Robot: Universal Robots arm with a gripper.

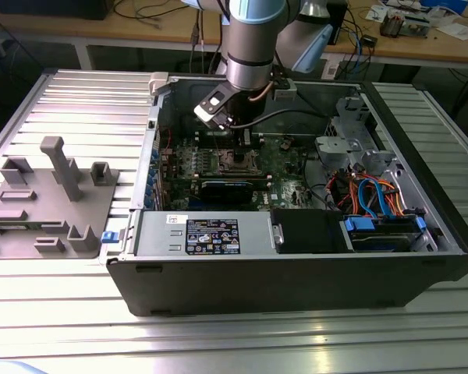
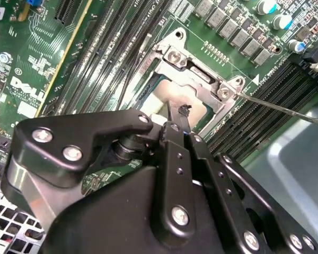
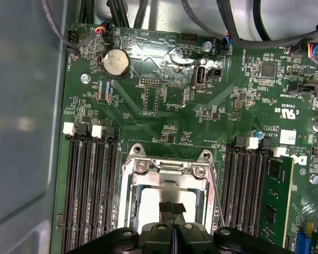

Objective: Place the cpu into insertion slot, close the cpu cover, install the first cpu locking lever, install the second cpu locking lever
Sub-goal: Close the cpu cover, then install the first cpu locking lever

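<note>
The insertion slot sits mid-board inside the open computer case. In both wrist views the silver cpu cover lies flat over the slot, and the pale metal top of the cpu shows through its square cut-out. My gripper hangs just above the cpu with its black fingers pressed together and nothing between them. A thin wire locking lever runs along one side of the slot and sticks out past the cover's corner.
Long black memory slots flank the socket on both sides, one with a green module. Cables cross above the board. The case wall stands close by. A grey fixture plate lies at the exterior view's left.
</note>
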